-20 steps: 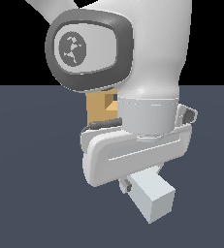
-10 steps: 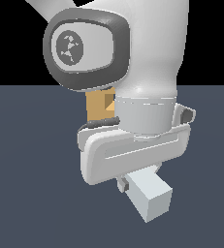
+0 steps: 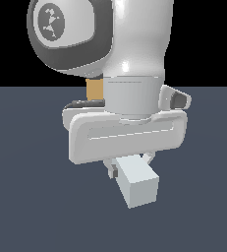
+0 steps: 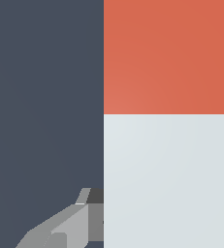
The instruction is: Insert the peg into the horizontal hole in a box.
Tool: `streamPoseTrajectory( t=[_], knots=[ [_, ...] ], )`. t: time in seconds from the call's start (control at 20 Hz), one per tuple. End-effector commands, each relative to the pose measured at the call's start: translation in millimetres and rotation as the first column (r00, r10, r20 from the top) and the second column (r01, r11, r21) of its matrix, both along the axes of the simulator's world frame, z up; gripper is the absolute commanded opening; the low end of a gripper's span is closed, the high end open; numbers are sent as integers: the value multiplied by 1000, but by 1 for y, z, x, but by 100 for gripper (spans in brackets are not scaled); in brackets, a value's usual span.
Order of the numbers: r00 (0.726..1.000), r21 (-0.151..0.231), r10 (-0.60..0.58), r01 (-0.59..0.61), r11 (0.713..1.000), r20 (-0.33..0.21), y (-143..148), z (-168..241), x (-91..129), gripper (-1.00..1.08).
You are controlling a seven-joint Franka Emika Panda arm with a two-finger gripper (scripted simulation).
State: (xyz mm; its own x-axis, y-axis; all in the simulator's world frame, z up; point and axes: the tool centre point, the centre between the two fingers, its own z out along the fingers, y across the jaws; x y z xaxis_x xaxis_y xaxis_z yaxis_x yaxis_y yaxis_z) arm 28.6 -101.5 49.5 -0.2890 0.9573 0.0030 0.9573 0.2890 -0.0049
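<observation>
My gripper (image 3: 129,165) is shut on the peg (image 3: 137,184), whose white-grey end sticks out below the hand toward the camera in the exterior view. In the wrist view the peg (image 4: 168,179) fills much of the frame, white-grey near the fingers (image 4: 65,227) and red-orange at the far end. The tan box (image 3: 94,88) shows only as a small sliver behind the arm, between the wrist joint and the hand. Its hole is hidden by the arm.
The arm's large white and grey links (image 3: 100,34) fill the upper half of the exterior view and block most of the scene. The dark blue-grey floor (image 3: 26,197) lies all around.
The arm and hand have shifted a little, covering more of the tan box. The hole's face, partly visible earlier, is now hidden. The peg stays gripped.
</observation>
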Motion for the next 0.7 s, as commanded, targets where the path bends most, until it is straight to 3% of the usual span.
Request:
streamPoseTrajectory(
  t=[0.0,0.65],
  knots=[
    [999,0,-53,53,999,5,4,13,-6,-100],
    [942,0,-335,335,942,5,31,71,-40,-100]
  ],
)
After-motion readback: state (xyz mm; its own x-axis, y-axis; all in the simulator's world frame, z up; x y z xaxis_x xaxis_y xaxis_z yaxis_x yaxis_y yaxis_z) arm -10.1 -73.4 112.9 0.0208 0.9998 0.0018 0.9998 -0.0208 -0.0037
